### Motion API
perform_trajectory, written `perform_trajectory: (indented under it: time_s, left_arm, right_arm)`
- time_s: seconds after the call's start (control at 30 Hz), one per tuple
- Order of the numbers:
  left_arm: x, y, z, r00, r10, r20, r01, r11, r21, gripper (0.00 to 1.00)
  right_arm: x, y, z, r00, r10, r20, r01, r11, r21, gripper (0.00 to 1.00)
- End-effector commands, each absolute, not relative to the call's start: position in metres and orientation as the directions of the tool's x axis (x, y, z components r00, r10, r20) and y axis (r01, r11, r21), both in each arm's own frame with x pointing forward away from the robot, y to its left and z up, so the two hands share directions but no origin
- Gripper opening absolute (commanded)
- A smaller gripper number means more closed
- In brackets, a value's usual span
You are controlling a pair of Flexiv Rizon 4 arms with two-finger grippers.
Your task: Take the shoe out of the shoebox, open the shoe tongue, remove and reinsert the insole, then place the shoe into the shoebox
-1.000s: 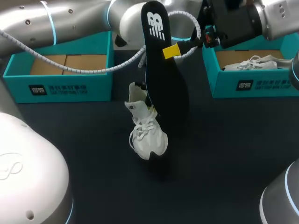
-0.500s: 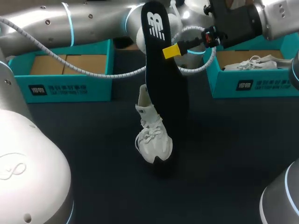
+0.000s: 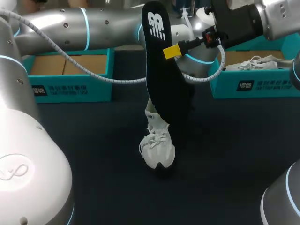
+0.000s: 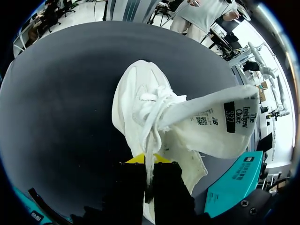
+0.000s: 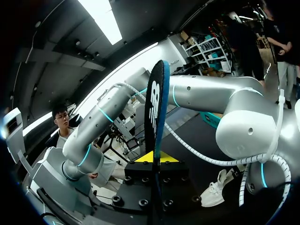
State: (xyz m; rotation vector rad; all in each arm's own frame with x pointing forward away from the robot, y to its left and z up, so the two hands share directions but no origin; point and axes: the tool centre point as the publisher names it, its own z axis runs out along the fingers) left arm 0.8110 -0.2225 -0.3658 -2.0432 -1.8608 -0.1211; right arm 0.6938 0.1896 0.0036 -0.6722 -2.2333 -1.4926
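1. The surface (image 3: 93,154) is dark and matte. It will probably give the sole some friction, so plan to lift the shoe, not slide it.

2. Two teal shoeboxes stand at the far edge. The left shoebox (image 3: 70,86) shows a bare cardboard floor. The right shoebox (image 3: 243,86) contains a second white shoe (image 3: 258,63). The working gap lies between the boxes, and both arms cross above it.

3. The shoe (image 3: 157,147) is sole-down in front of this gap, well apart from both boxes. Contact between toe and surface cannot be determined. The left claw (image 4: 149,161) is closed narrowly on the rear collar. The upper appears soft and light, so expect it to sag. Take hold at the collar or heel, where the structure is likely stiffest.

4. The insole (image 3: 161,79) is held upright above the shoe. The right claw (image 3: 172,51) is clamped on its edge toward the upper end. It is thin and flexible and probably bends under end load. Feed the toe end in first, along the shoe's length.

5. The tongue (image 4: 211,126) is folded out away from the opening, label side showing.

6. The laces (image 4: 152,105) lie loose across the throat and could snag the insole.
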Motion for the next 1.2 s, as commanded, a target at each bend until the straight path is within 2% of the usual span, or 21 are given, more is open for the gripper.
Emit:
perform_trajectory:
  time_s: [0.03,0.1,0.13,0.33,0.37,0.4,0.43,0.53,0.67,0.83,1.2]
  left_arm:
    - [0.81,-0.226,-0.372,0.115,0.94,0.321,0.976,-0.046,-0.214,0.09]
    - [0.808,-0.227,-0.374,0.096,0.941,0.325,0.978,-0.028,-0.208,0.35]
    - [0.807,-0.227,-0.375,0.086,0.942,0.324,0.979,-0.02,-0.202,0.45]
    - [0.804,-0.228,-0.369,0.037,0.96,0.276,0.984,0.013,-0.178,0.49]
    - [0.803,-0.227,-0.366,0.015,0.966,0.259,0.985,0.031,-0.169,0.64]
    - [0.803,-0.226,-0.362,0.001,0.972,0.235,0.985,0.04,-0.169,0.97]
    - [0.803,-0.225,-0.359,-0.009,0.975,0.221,0.985,0.047,-0.166,1.0]
    - [0.806,-0.222,-0.346,-0.072,0.985,0.157,0.982,0.097,-0.16,1.0]
    - [0.81,-0.224,-0.328,-0.039,0.996,0.082,0.982,0.053,-0.182,1.0]
    - [0.813,-0.226,-0.306,-0.068,0.998,0.014,0.986,0.069,-0.154,1.0]
    - [0.836,-0.219,-0.284,-0.163,0.985,-0.051,0.978,0.155,-0.138,1.0]
  right_arm:
    - [0.695,0.192,0.004,-0.817,0.184,0.547,0.576,0.328,0.749,0.0]
    - [0.695,0.192,0.004,-0.817,0.184,0.547,0.576,0.328,0.749,0.0]
    - [0.695,0.192,0.004,-0.817,0.184,0.547,0.576,0.328,0.749,0.0]
    - [0.695,0.192,0.004,-0.817,0.184,0.547,0.576,0.328,0.749,0.0]
    - [0.695,0.192,0.004,-0.817,0.184,0.547,0.576,0.328,0.749,0.0]
    - [0.695,0.192,0.004,-0.817,0.184,0.547,0.576,0.328,0.749,0.0]
    - [0.695,0.192,0.004,-0.817,0.184,0.547,0.576,0.328,0.749,0.0]
    - [0.695,0.192,0.004,-0.817,0.184,0.547,0.576,0.328,0.749,0.0]
    - [0.695,0.192,0.004,-0.817,0.184,0.547,0.576,0.328,0.749,0.0]
    - [0.695,0.192,0.004,-0.817,0.184,0.547,0.576,0.328,0.749,0.0]
    - [0.695,0.192,0.004,-0.817,0.184,0.547,0.576,0.328,0.749,0.0]
